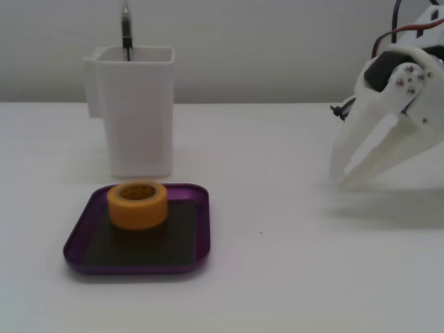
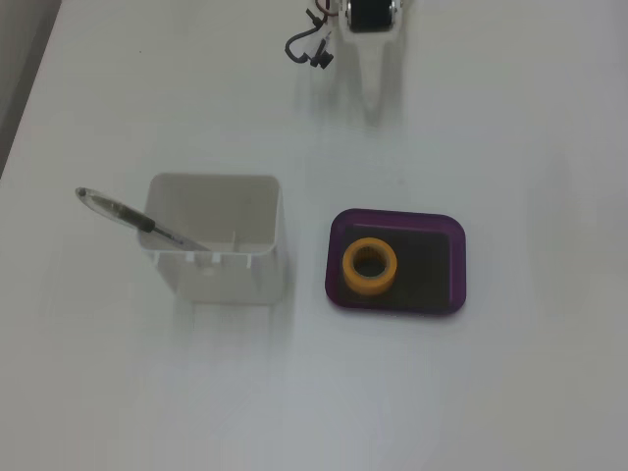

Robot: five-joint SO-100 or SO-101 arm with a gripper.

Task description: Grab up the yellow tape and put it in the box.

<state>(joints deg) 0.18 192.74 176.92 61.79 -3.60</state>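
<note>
The claw [image 1: 341,182] hangs empty at the right edge of a fixed view, its two white fingers [image 1: 374,139] shut together at the tips and pointing down and to the left, just above the bare tabletop [image 1: 291,277]; it grips nothing. The tape [image 1: 137,204] is well apart from it, down and to the left in that view, lying flat with its hole facing up inside the box [image 1: 198,229], on the dark floor at the back left part of the tray. In the other fixed view, looking down, the tape [image 2: 370,267] sits toward the left end of the box [image 2: 457,265], whose long side runs left to right, while the claw [image 2: 374,98] points down the picture from the top edge, nearly in line with the tape but well short of it. Judged from how things lie, the roll is already where the task wants it, so no grasp seems needed; any coming move would be away from the tray. Just beside the box stands a white container [image 1: 137,111] holding a pen [image 1: 126,31], clear of the claw.
</note>
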